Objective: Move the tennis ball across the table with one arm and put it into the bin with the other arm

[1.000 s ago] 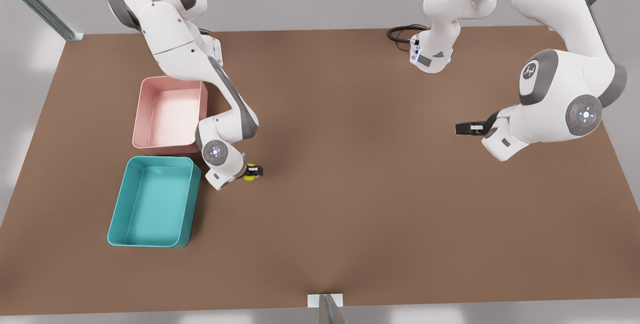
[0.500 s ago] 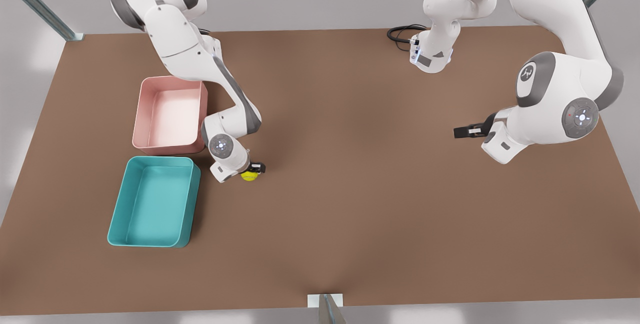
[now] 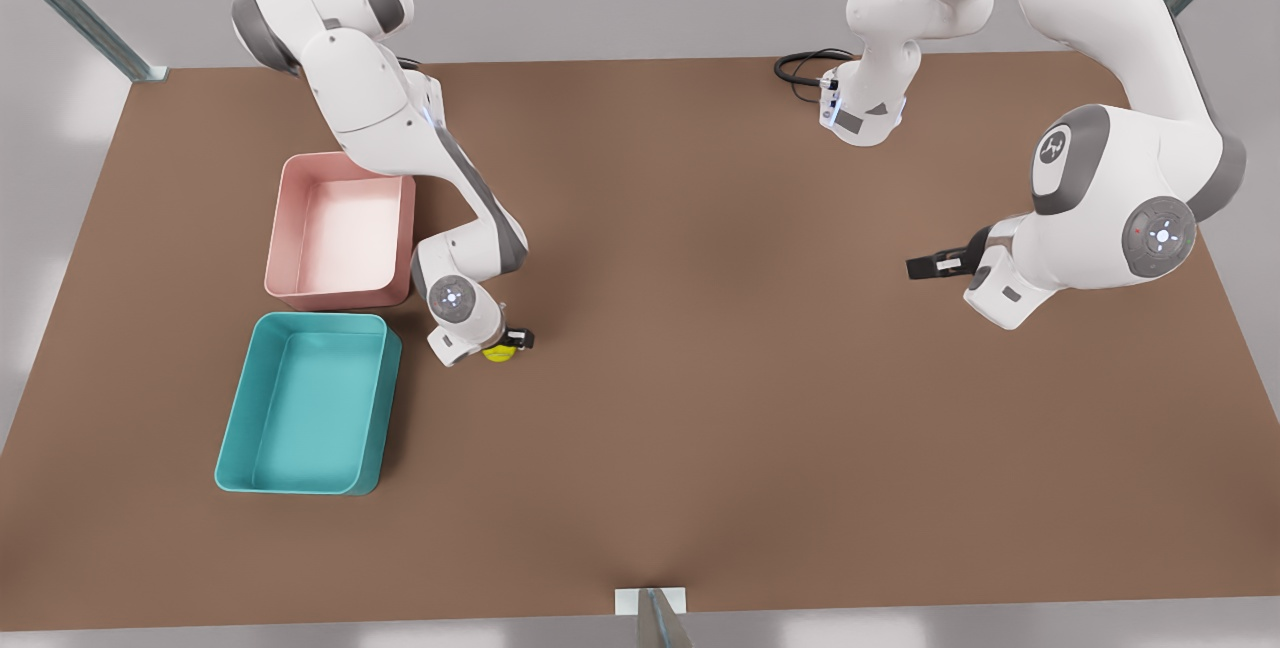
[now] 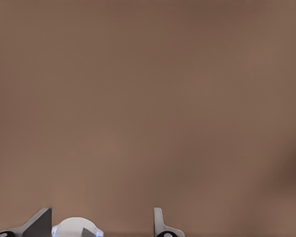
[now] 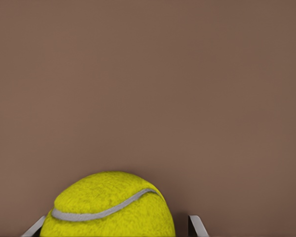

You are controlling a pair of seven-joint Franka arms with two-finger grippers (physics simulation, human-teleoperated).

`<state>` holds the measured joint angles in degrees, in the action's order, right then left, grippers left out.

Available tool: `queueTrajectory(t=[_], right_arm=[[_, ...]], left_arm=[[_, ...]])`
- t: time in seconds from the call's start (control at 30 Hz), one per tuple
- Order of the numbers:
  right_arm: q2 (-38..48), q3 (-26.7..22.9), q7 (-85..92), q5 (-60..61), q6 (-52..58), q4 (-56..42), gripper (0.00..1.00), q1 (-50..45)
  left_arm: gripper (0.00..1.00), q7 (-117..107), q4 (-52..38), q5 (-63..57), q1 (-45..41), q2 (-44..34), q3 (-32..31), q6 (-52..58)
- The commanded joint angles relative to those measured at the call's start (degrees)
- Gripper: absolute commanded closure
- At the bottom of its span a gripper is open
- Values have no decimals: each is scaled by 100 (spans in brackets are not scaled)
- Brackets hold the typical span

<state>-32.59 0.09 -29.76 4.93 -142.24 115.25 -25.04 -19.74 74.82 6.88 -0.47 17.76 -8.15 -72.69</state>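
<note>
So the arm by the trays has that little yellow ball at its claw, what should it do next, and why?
Probably close the right gripper on the tennis ball and lift a little. The ball sits between its fingers on the table, just beside the teal bin, so a firm hold must likely come before carrying it over the wall. The left gripper waits far across the table.

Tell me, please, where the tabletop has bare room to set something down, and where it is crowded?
The broad middle of the table, between the right gripper at the tennis ball and the waiting left gripper, is bare, as is the near strip. It is crowded at the front view's left: the pink tray and the bin sit close together beside the ball.
</note>
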Motion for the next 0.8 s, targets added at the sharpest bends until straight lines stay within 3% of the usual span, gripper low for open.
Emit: queueTrajectory(t=[0.0, 0.17, 0.2, 0.3, 0.33, 0.4, 0.77], right_arm=[[-2, 0, -109, 8, -58, -2, 0, -1], [-37, 0, -100, -1, -94, -2, 0, -1], [-37, 0, -100, 8, -94, -2, 7, -1], [-29, 9, -91, 8, -94, -37, 7, -1], [-20, 0, -83, 8, -85, -46, 10, -1], [-29, 0, -83, 8, -93, -55, 31, -1], [209, 0, 163, -45, 161, -283, 32, -1]], left_arm=[[0, -214, -2, -3, -6, 9, -2, 0], [0, -214, -2, -3, -6, 9, -2, 0], [0, -214, -2, -3, -6, 17, -2, 0], [0, -214, -2, -3, -6, 9, -2, 27], [0, -214, -2, -3, -6, 9, -2, 27], [0, -214, -2, -3, 3, 9, -2, 27], [0, -214, 42, -3, -6, 17, -2, 0]])
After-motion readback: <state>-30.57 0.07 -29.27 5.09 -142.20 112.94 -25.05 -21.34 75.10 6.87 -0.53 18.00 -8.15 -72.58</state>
